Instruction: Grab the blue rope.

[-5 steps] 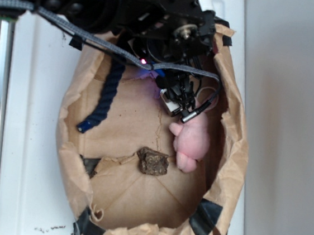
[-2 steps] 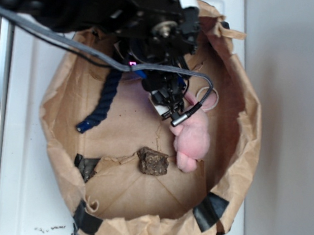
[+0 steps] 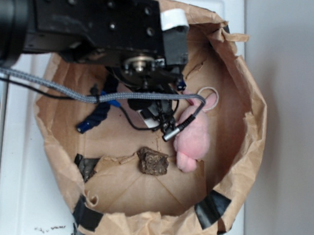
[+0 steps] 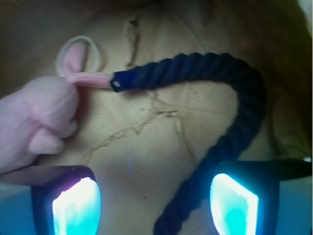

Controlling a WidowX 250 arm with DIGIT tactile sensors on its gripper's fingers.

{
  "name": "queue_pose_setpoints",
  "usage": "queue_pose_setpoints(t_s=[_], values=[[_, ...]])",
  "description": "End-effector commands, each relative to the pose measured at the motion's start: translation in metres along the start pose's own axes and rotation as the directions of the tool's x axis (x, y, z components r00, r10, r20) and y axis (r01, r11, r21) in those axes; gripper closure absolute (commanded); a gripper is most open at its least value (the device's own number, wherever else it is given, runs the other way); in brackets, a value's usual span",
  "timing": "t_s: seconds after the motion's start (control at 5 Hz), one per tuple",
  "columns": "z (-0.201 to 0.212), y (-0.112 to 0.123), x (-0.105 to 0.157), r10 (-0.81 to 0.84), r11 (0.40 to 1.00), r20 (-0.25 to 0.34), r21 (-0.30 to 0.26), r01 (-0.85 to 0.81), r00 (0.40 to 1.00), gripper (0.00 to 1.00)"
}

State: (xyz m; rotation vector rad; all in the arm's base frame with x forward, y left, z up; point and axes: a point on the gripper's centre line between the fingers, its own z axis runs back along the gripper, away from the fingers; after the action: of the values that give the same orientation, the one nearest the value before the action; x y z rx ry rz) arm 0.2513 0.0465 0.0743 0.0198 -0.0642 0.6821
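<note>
The blue rope (image 4: pixel 215 66) is thick, twisted and dark navy. It arcs over the brown paper floor from a capped end (image 4: pixel 117 84) beside the pink bunny's ear, then runs down between my fingers. My gripper (image 4: pixel 155 205) is open above the paper. The rope passes close to the right finger (image 4: pixel 234 203), and the left finger (image 4: pixel 76 205) stands apart from it. In the exterior view the arm hides most of the rope. Only a dark navy stretch and its bright blue end (image 3: pixel 88 122) show, left of the gripper (image 3: pixel 157 117).
Everything lies inside a crumpled brown paper bag (image 3: pixel 242 160) with black tape on its rim. A pink plush bunny (image 3: pixel 191 139) lies right of the gripper. A brown lump (image 3: pixel 152 161) sits below it. A grey braided cable (image 3: pixel 64 90) crosses the bag.
The arm has moved left and down over the bag, covering more of the rope. The bag's rim has shifted and spread wider. The bunny and the lump have stayed put.
</note>
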Motion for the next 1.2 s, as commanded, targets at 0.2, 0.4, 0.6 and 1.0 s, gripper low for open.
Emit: queue_pose_setpoints(t_s=[0.2, 0.4, 0.6, 1.0], values=[[0.004, 0.022, -0.020, 0.016, 0.999, 0.056, 0.035, -0.018, 0.998, 0.00], [-0.003, 0.024, -0.026, 0.006, 1.000, 0.076, 0.030, -0.008, 0.997, 0.00], [-0.014, 0.024, -0.023, 0.000, 1.000, 0.076, 0.002, -0.001, 0.997, 0.00], [-0.037, 0.014, -0.005, -0.009, 1.000, 0.058, -0.024, 0.011, 0.998, 0.00]])
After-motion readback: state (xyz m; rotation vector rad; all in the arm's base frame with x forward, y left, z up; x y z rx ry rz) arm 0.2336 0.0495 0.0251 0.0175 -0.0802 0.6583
